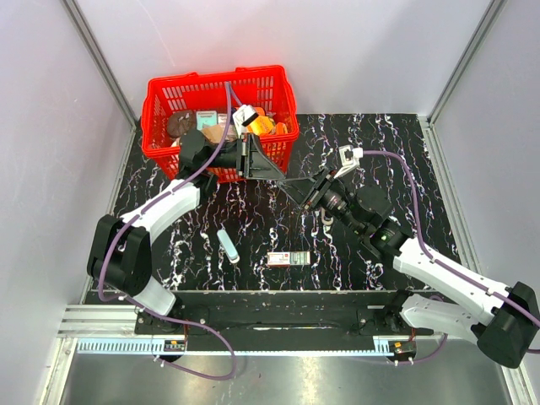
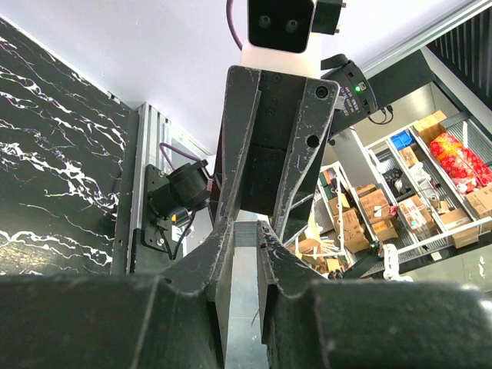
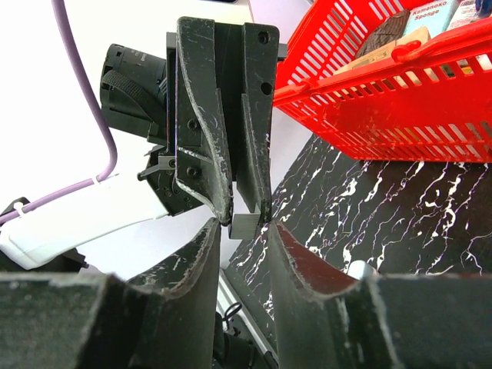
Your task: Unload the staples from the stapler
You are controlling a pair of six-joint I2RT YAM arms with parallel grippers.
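small grey piece — mostly hidden

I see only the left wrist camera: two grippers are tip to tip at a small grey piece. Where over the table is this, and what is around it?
Observer: In the top camera, the left gripper and the right gripper meet over the middle of the table, close in front of a red basket.
Operator: Does anything lie on the table near them?
Observer: Yes. A small pale blue object, maybe the stapler, lies nearer the arm bases, apart from both grippers.
Operator: Is there anything else?
Observer: A small box lies to the right of it, and nothing touches it.
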